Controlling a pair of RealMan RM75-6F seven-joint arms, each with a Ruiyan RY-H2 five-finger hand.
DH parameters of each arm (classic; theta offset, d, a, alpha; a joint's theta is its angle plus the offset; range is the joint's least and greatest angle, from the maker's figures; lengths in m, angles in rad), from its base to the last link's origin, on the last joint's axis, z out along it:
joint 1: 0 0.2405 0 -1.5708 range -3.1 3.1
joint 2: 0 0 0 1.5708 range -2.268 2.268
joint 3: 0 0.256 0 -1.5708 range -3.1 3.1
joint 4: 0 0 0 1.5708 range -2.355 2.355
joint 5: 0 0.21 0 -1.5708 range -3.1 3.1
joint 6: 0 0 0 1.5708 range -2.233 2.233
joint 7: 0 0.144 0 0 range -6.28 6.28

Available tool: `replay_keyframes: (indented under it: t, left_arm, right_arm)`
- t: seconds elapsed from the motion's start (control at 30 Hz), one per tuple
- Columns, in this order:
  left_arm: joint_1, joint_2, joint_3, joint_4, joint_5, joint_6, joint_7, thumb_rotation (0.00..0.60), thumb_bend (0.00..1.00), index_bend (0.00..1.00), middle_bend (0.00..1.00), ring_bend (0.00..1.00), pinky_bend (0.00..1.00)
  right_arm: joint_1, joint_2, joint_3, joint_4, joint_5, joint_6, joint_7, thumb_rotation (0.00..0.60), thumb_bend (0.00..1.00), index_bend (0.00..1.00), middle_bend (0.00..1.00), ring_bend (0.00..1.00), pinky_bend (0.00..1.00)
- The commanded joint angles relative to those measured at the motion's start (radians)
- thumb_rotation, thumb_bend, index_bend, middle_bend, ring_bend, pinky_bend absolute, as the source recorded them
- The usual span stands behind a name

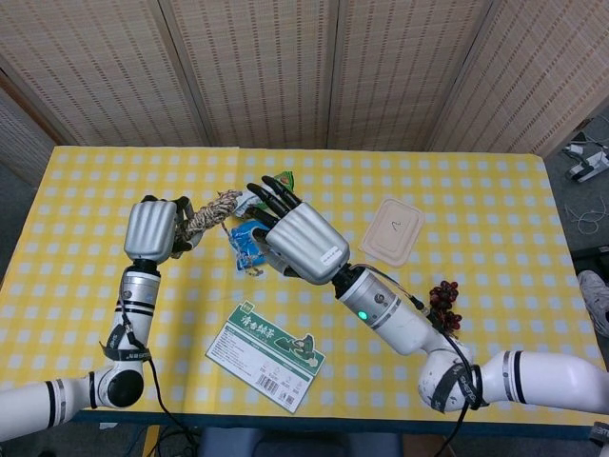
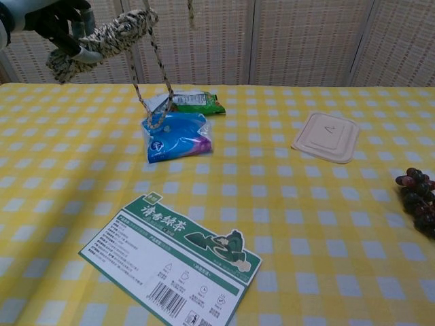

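while the left hand [image 1: 152,228] grips a lifted coil of speckled braided rope [image 2: 102,37] lying crosswise, its loose end dangles onto the blue plastic pouch [image 2: 175,136], over which the nearer right hand [image 1: 297,238] hovers, fingers spread and empty.

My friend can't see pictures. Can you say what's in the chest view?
A robot hand at top left holds a bundle of rope above a yellow checked table. Below lie a blue packet, a green packet, a green-and-white card, a beige tray and dark grapes.
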Motion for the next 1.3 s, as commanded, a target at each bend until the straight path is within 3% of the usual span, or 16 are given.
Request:
replay_keyframes:
  t: [0.03, 0.43, 0.77, 1.3]
  left_arm:
    - [-0.008, -0.021, 0.015, -0.007, 0.028, 0.011, -0.005, 0.585, 0.31, 0.72, 0.80, 0.59, 0.37]
    - [-0.006, -0.076, 0.061, -0.050, 0.164, 0.029, -0.086, 0.598, 0.31, 0.72, 0.80, 0.59, 0.37]
    - [-0.006, -0.122, 0.068, -0.059, 0.284, 0.026, -0.209, 0.599, 0.31, 0.72, 0.80, 0.59, 0.37]
    - [0.051, -0.125, 0.005, 0.015, 0.413, 0.081, -0.547, 0.600, 0.31, 0.72, 0.80, 0.59, 0.37]
  right_arm:
    - [0.033, -0.017, 0.025, 0.019, 0.049, -0.005, -0.012, 0.600, 0.44, 0.60, 0.28, 0.05, 0.00]
    - [0.118, -0.062, 0.053, 0.108, 0.210, -0.004, -0.050, 0.600, 0.44, 0.60, 0.28, 0.05, 0.00]
    - [0.164, -0.067, 0.039, 0.158, 0.312, -0.007, -0.084, 0.600, 0.44, 0.60, 0.28, 0.05, 0.00]
    - [0.133, -0.065, -0.013, 0.254, 0.340, -0.007, -0.002, 0.600, 0.44, 0.60, 0.28, 0.05, 0.00]
